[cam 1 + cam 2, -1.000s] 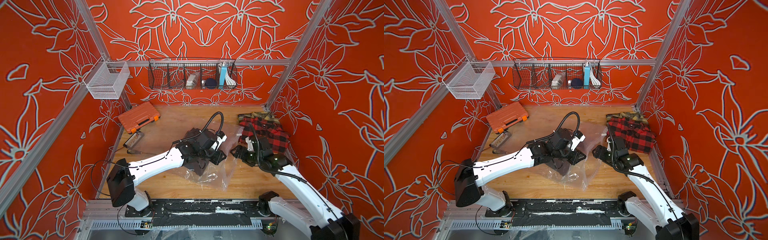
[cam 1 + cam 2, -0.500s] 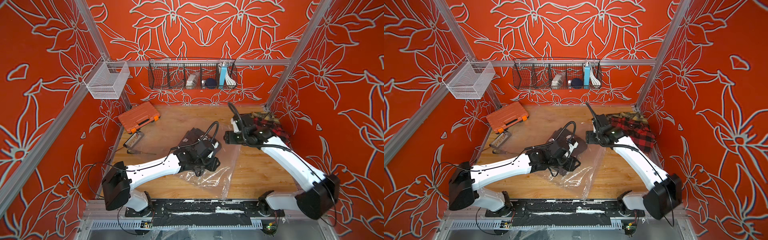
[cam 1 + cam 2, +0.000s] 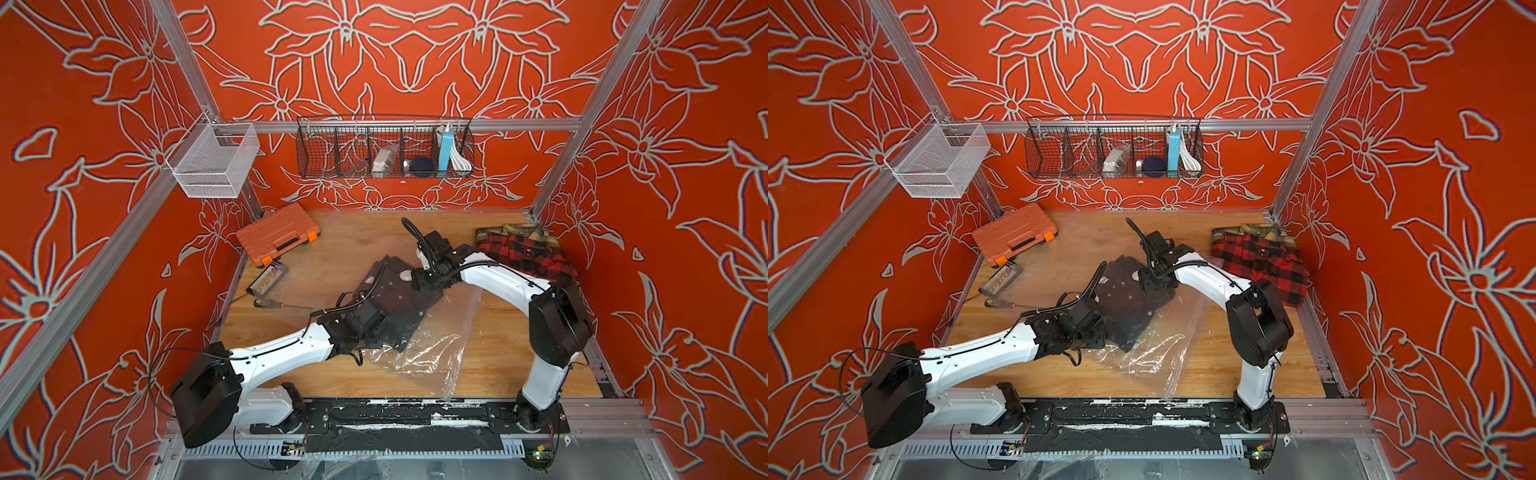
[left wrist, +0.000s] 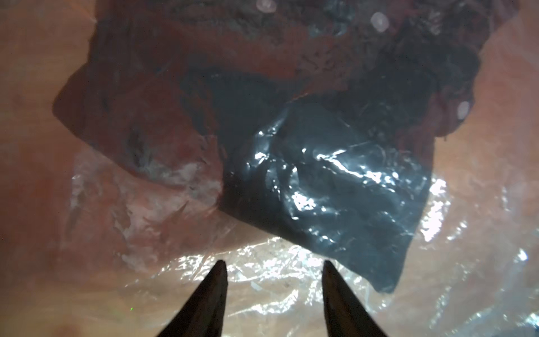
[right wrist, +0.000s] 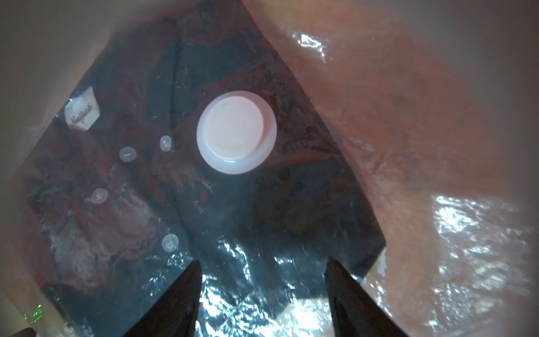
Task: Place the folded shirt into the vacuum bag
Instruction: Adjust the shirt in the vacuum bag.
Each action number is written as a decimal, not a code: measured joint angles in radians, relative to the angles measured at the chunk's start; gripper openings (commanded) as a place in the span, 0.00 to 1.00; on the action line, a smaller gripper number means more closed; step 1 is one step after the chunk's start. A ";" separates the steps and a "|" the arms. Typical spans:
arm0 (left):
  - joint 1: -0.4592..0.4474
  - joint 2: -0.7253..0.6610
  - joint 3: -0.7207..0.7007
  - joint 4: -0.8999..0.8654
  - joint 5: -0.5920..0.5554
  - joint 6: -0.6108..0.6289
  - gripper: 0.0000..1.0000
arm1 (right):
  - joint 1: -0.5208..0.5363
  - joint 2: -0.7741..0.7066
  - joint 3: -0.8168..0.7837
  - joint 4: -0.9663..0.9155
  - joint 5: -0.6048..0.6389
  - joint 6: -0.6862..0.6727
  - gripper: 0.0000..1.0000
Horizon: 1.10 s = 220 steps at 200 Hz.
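A dark folded shirt (image 3: 399,299) (image 3: 1129,303) lies in mid-table under the clear crinkly plastic of the vacuum bag (image 3: 436,357) (image 3: 1154,353), apparently inside it. The bag's white round valve cap (image 3: 405,274) (image 5: 236,131) sits over the shirt's far part. My left gripper (image 3: 382,332) (image 4: 272,264) is open over bare plastic beside the shirt's (image 4: 320,181) near corner. Just right of the cap, my right gripper (image 3: 417,284) (image 5: 262,264) hovers open above the bagged shirt (image 5: 262,218). Neither holds anything.
Folded red plaid shirts (image 3: 523,253) (image 3: 1258,257) are stacked at the back right. An orange tool case (image 3: 276,235), a bit holder (image 3: 268,278) and a screwdriver (image 3: 270,303) lie along the left. A black wire basket (image 3: 384,147) and white mesh basket (image 3: 212,160) hang on the walls.
My right arm has swung left from the plaid shirts to the bag's valve cap, its jaws narrowing slightly. My left gripper has drawn back toward the front and opened wider.
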 measured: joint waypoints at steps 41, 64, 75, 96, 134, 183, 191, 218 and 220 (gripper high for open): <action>0.055 0.080 0.000 0.098 0.011 0.005 0.52 | 0.000 0.057 -0.004 0.010 -0.015 -0.006 0.70; 0.099 0.144 0.006 0.147 0.035 0.023 0.52 | -0.001 0.067 -0.043 0.014 -0.017 -0.009 0.70; 0.118 0.186 0.021 0.159 0.053 0.035 0.52 | -0.003 0.065 -0.065 0.015 -0.020 -0.011 0.70; 0.142 0.262 0.065 0.174 0.074 0.060 0.52 | -0.003 0.063 -0.114 0.024 -0.025 -0.014 0.70; 0.163 0.369 0.158 0.209 0.095 0.103 0.52 | -0.010 -0.024 -0.245 0.064 -0.068 0.000 0.69; 0.204 0.469 0.287 0.224 0.117 0.159 0.52 | -0.008 -0.101 -0.326 0.085 -0.202 0.058 0.68; 0.214 0.474 0.303 0.221 0.125 0.167 0.52 | -0.007 -0.100 -0.326 0.092 -0.229 0.066 0.68; 0.246 0.467 0.363 0.185 0.140 0.192 0.52 | -0.007 -0.100 -0.304 0.087 -0.306 0.085 0.68; 0.247 0.465 0.364 0.184 0.140 0.192 0.52 | -0.007 -0.100 -0.301 0.085 -0.311 0.087 0.68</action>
